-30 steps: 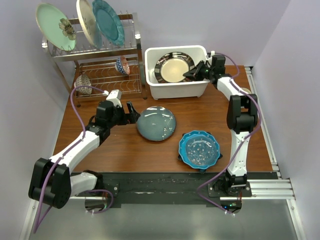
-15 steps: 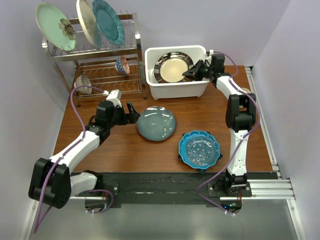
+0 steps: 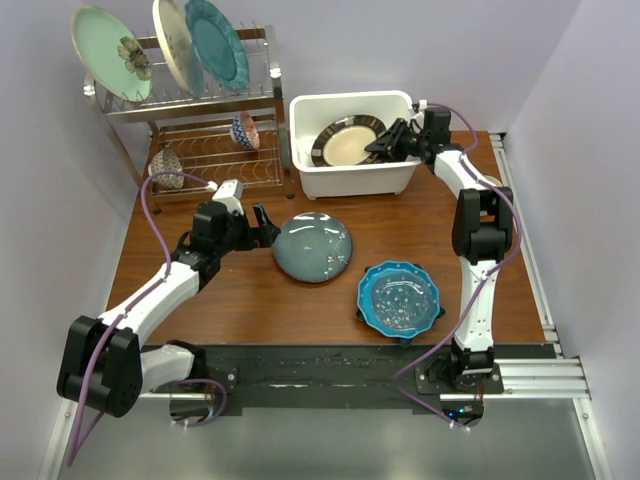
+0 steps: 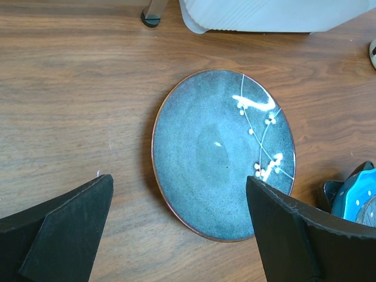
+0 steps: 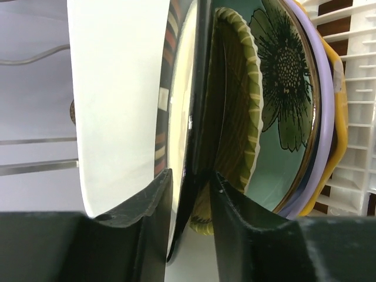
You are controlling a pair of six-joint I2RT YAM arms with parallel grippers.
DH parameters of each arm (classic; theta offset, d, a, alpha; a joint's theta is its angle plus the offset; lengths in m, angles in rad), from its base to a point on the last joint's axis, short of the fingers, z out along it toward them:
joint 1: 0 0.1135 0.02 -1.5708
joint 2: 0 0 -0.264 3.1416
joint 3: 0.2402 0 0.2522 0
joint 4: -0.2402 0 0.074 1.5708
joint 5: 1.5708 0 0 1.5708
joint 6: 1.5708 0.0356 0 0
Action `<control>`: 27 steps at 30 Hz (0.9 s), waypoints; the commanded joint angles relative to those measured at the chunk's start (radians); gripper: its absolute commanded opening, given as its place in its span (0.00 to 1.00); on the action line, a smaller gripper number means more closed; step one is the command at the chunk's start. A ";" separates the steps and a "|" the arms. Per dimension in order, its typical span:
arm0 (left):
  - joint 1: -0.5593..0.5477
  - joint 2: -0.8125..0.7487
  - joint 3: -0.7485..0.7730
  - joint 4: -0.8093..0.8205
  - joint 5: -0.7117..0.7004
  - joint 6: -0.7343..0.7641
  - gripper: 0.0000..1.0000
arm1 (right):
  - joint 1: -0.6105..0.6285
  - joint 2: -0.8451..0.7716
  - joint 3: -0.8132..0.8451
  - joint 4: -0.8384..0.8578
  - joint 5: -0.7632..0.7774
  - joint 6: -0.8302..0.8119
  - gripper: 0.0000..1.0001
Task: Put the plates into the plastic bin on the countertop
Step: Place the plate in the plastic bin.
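Left claw point(image 3: 264, 224): wide, before bin point(image 3: 350, 182).
Right claw point(image 5: 189, 174): I see it narrowly parted astride one cream plate point(image 3: 345, 145) in bin.

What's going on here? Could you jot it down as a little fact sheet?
Left gripper: open, beside the blue-grey plate on the table
Right gripper: straddling the rim of the cream plate inside the white bin; grip unclear
Also in bin: flower plate, lilac plate, yellow plate
Also on table: blue scalloped plate
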 commanded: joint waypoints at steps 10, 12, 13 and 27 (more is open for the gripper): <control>0.008 -0.004 -0.012 0.030 0.012 0.011 1.00 | -0.055 -0.040 0.070 -0.192 0.027 -0.059 0.55; 0.008 -0.005 -0.012 0.031 0.015 0.011 1.00 | -0.058 -0.056 0.064 -0.240 0.048 -0.097 0.58; 0.008 -0.005 -0.012 0.031 0.017 0.011 1.00 | -0.061 -0.063 0.066 -0.260 0.059 -0.113 0.59; 0.007 -0.007 -0.014 0.030 0.030 0.006 1.00 | -0.064 -0.143 0.163 -0.549 0.228 -0.311 0.68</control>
